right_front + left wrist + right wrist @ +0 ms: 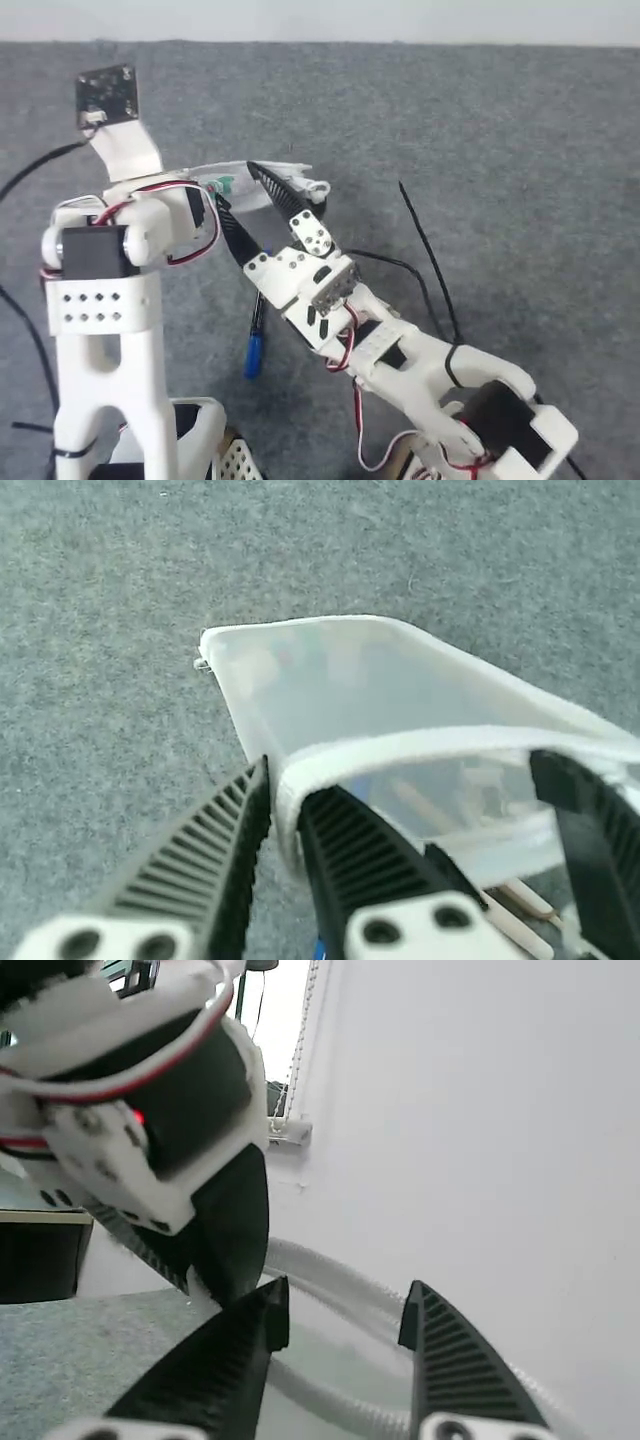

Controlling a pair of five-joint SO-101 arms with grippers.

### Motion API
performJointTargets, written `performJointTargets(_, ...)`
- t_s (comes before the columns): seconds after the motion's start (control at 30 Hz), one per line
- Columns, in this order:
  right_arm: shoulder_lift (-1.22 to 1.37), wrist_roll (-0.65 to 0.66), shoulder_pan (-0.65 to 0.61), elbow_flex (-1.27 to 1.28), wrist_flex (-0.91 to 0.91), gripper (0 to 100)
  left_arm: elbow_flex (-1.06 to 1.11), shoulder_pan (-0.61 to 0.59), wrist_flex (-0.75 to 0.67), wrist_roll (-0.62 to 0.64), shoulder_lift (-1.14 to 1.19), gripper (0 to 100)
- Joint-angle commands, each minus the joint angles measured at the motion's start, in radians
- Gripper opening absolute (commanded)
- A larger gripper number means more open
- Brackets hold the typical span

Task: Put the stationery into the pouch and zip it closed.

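— Where is the translucent white plastic pouch (350,680)?
— Above the grey carpeted table (520,130), between the two arms. The left gripper (285,785) pinches its zipper rim.
— And the right gripper (348,1295)?
— Fingers spread, at the same rim. A black pen with a blue end (254,350) lies on the table, outside the pouch.

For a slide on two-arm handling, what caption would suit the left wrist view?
Left gripper pinching the zipper rim of the translucent pouch above the grey carpet.
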Motion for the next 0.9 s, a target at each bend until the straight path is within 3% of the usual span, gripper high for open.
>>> performJointTargets(0.0, -0.099, 0.018, -0.001, 0.035, -0.010, 17.7, -0.021, 0.002, 0.003, -0.009, 0.002, 1)
performJointTargets(0.4, -0.440, 0.011, 0.005, 0.069, 0.572, 17.7, -0.022, 0.000, -0.008, -0.011, 0.002, 1)
performJointTargets(0.87, -0.835, 0.011, 0.113, 0.058, 1.267, 17.7, -0.021, -0.020, -0.014, -0.006, 0.006, 1)
